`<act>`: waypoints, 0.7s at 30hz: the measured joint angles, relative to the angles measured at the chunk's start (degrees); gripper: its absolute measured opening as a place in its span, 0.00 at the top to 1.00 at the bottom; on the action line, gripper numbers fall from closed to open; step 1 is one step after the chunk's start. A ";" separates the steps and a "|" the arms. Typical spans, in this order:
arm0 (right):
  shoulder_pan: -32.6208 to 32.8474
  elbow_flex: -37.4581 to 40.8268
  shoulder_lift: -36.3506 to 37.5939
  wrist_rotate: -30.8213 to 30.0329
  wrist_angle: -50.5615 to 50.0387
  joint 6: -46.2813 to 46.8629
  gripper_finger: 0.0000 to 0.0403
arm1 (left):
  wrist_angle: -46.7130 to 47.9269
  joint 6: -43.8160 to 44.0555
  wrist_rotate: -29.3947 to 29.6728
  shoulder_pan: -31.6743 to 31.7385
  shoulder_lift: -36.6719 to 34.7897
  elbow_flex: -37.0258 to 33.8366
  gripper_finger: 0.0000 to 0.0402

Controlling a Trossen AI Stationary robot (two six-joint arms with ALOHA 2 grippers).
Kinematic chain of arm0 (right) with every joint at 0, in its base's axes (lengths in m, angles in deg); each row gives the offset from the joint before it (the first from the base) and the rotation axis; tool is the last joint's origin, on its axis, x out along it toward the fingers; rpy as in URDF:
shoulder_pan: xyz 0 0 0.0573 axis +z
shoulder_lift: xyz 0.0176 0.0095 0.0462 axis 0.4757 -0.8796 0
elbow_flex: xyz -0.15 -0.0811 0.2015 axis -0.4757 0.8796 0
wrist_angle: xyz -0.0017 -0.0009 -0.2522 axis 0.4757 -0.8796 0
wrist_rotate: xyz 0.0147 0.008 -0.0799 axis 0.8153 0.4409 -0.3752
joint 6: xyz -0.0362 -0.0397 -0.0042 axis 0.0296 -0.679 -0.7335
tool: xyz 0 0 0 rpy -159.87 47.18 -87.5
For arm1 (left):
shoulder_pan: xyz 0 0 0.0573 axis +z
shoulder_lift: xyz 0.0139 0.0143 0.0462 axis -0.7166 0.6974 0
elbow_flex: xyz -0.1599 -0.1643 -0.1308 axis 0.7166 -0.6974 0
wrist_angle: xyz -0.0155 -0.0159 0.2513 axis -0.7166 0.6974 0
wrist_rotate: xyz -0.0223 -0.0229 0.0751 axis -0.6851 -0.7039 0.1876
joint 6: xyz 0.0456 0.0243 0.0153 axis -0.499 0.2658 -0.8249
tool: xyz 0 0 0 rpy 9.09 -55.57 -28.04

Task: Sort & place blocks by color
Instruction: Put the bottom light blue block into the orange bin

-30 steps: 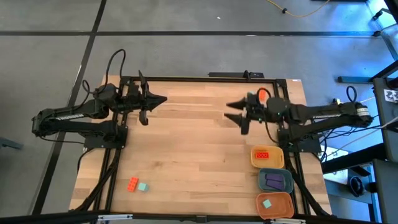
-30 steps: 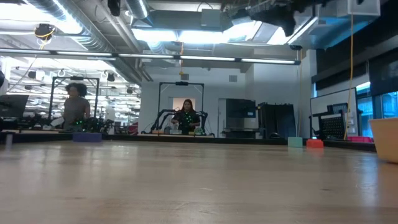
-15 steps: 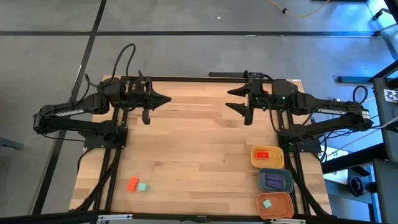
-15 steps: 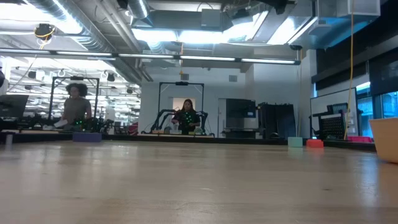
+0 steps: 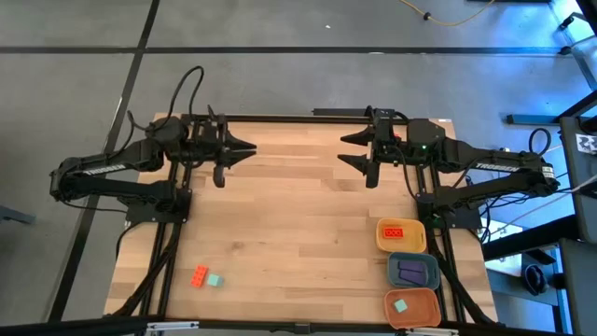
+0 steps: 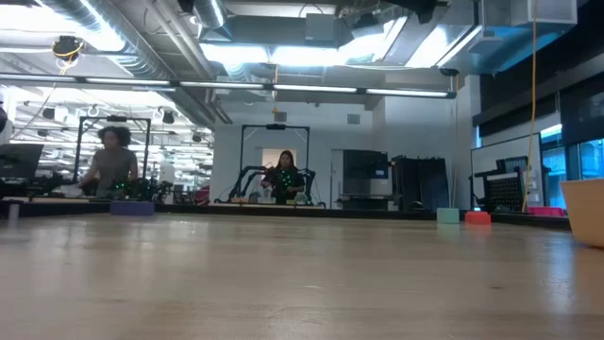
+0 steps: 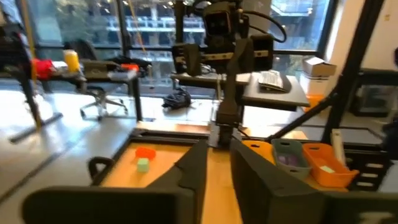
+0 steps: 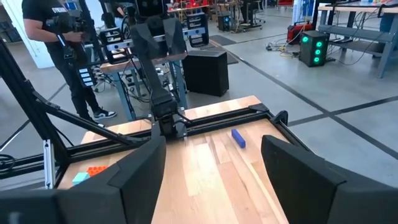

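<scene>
An orange-red block (image 5: 200,275) and a teal block (image 5: 215,280) lie touching near the tabletop's (image 5: 289,224) front left corner. Others sit in three trays at front right: red in yellow (image 5: 401,235), purple in blue-grey (image 5: 413,271), teal in orange (image 5: 411,307). The left pincer (image 5: 244,149) hovers at the far edge, fingers slightly apart; the right pincer (image 5: 349,149), facing it, is wide apart and empty.
</scene>
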 joint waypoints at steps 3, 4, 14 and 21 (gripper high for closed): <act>0.00 0.00 0.00 -0.01 0.01 -0.07 0.33 | 1.60 1.81 -0.20 -0.02 0.00 0.00 0.73; 0.00 0.00 0.00 -0.02 0.00 -0.05 0.33 | 2.59 2.16 0.00 -0.02 0.00 0.08 0.70; 0.00 0.00 0.02 -0.04 0.02 0.63 0.33 | 7.97 1.92 -1.23 -0.01 0.00 3.02 0.44; 0.00 0.02 0.02 -0.04 0.04 1.48 0.33 | 15.46 1.77 -2.89 -2.14 0.66 7.27 0.42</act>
